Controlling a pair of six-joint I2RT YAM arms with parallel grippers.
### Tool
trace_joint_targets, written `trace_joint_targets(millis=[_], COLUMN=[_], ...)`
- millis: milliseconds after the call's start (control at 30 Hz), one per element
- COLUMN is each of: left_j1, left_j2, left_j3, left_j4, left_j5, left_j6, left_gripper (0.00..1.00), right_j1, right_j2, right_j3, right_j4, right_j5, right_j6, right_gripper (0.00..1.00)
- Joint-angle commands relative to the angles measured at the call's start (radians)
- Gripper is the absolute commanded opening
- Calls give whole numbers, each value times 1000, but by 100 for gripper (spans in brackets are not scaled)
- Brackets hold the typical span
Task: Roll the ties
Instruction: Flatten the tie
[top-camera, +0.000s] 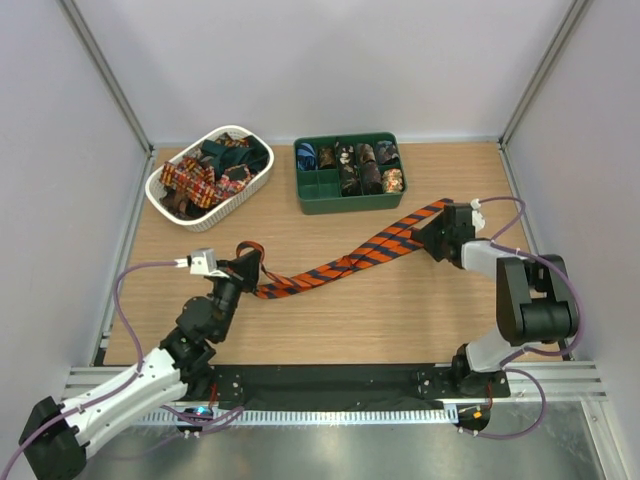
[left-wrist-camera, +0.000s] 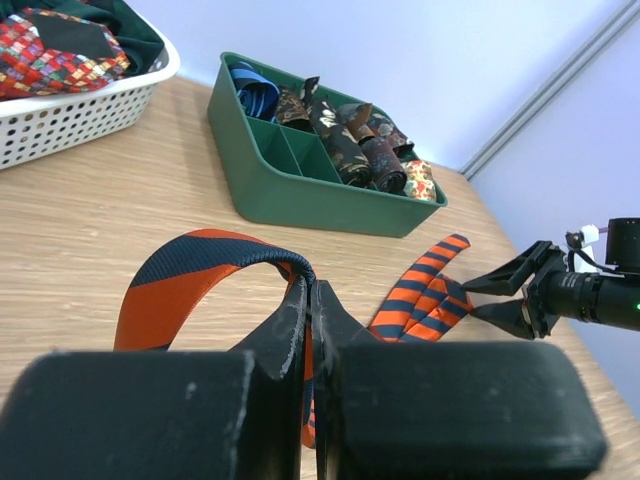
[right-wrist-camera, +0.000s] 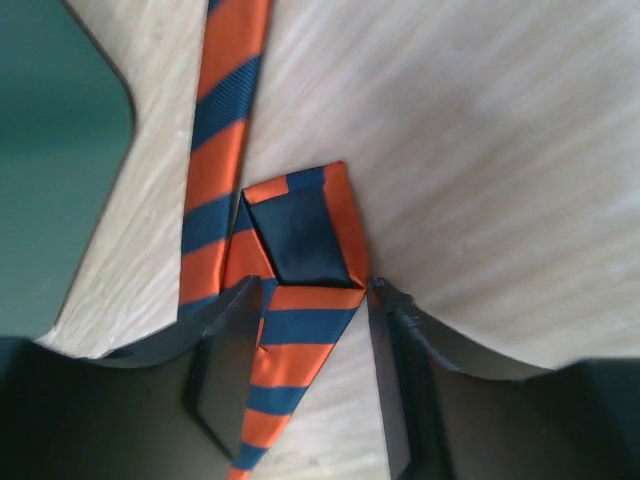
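An orange-and-dark-blue striped tie (top-camera: 340, 268) stretches across the table between my two grippers. My left gripper (top-camera: 255, 272) is shut on its doubled middle, which curls up in a loop (left-wrist-camera: 190, 265) over the pinched jaws of that gripper (left-wrist-camera: 311, 285). My right gripper (top-camera: 432, 228) is at the wide end (left-wrist-camera: 425, 295). In the right wrist view its jaws (right-wrist-camera: 312, 287) stand apart on either side of the folded pointed end (right-wrist-camera: 310, 235), with the right fingertip touching a corner of the fold. From the left wrist view that gripper (left-wrist-camera: 480, 298) shows open.
A white slotted basket (top-camera: 165, 180) at the back left holds several loose ties (top-camera: 205, 175). A green compartment tray (top-camera: 345, 203) at the back middle holds several rolled ties (top-camera: 360, 165); its wall (right-wrist-camera: 50, 150) is close to my right gripper. Enclosure walls ring the table.
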Motion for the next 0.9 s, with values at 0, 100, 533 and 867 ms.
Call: trace_joint_targets(millis=[0,100,533,867], left_j1=[-2,-2,-2,-2], left_j2=[-32,-63,-219,-331], left_j3=[-7,-10,-25,-53], left_j4=[-11,-25,-203,-352], left_j5=[-60,-75,-195,-333], left_j6=[-7,-7,-33,-148], left_gripper=[0,1,0,0], right_j1=[11,14,14,-99], right_j2=[70,118,233,286], right_j3=[28,37,221,338], right_j4=[28,60,-53,-141], right_j5=[6,-4,88,162], right_j6=[18,28,-129,-152], right_gripper=[50,37,1,1])
